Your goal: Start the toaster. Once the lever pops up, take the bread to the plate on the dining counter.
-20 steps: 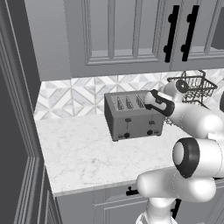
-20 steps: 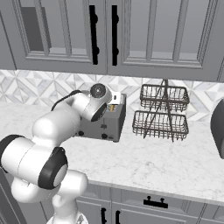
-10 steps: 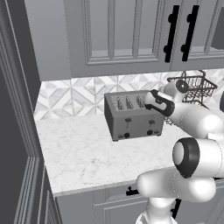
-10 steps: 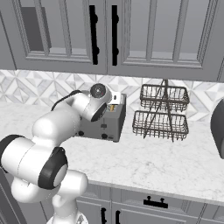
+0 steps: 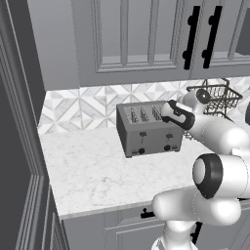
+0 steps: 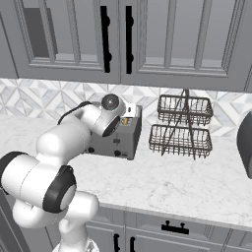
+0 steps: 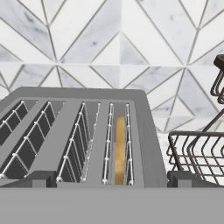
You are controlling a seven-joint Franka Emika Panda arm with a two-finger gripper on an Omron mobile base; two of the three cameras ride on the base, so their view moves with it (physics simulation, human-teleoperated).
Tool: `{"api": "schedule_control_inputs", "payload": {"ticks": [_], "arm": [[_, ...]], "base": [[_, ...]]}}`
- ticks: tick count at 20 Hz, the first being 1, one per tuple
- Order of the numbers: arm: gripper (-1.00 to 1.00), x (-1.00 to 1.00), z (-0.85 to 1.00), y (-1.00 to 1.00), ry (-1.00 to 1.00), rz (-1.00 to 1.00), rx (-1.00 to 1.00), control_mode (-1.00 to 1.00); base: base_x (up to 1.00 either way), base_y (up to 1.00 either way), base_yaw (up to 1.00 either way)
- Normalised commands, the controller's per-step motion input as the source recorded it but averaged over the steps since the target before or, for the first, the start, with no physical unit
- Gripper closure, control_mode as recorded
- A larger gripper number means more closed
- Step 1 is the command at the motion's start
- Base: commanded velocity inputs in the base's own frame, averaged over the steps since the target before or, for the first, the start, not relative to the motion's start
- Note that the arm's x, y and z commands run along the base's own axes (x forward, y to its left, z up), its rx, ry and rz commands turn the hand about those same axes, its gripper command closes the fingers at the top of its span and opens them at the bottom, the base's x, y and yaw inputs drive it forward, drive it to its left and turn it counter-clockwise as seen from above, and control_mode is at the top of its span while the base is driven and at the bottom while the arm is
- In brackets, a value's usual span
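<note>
In the hand view, the toaster point(image 7: 87, 131) is cut off at the left edge and at the bottom, so its front face is hidden there. Only the thin top edge of the bread point(image 7: 119, 148) is seen; the rest is sunk in the slot. The wire rack point(image 7: 197, 148) is cut off by the right edge. In the right base view, the toaster's left part is covered by the arm, and a dark object point(image 6: 245, 145) is cut by the right edge and cannot be identified.

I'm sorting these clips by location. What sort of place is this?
A simulated home kitchen, most likely: a four-slot toaster on a marble worktop, patterned tile backsplash and grey cabinets above.
</note>
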Motion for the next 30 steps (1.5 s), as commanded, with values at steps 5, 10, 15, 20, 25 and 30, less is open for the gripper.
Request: {"api": "schedule_control_inputs", "payload": {"ticks": [5,10,15,20,25,30], "arm": [[-1.0,0.0,0.0,0.0,0.0,0.0,0.0,-1.0],[-1.0,0.0,0.0,0.0,0.0,0.0,0.0,-1.0],[-1.0,0.0,0.0,0.0,0.0,0.0,0.0,-1.0],[-1.0,0.0,0.0,0.0,0.0,0.0,0.0,-1.0],[-1.0,0.0,0.0,0.0,0.0,0.0,0.0,-1.0],[-1.0,0.0,0.0,0.0,0.0,0.0,0.0,-1.0]], "base": [[0.0,0.0,0.0],[0.0,0.0,0.0],[0.0,0.0,0.0],[0.0,0.0,0.0],[0.0,0.0,0.0],[0.0,0.0,0.0]]}}
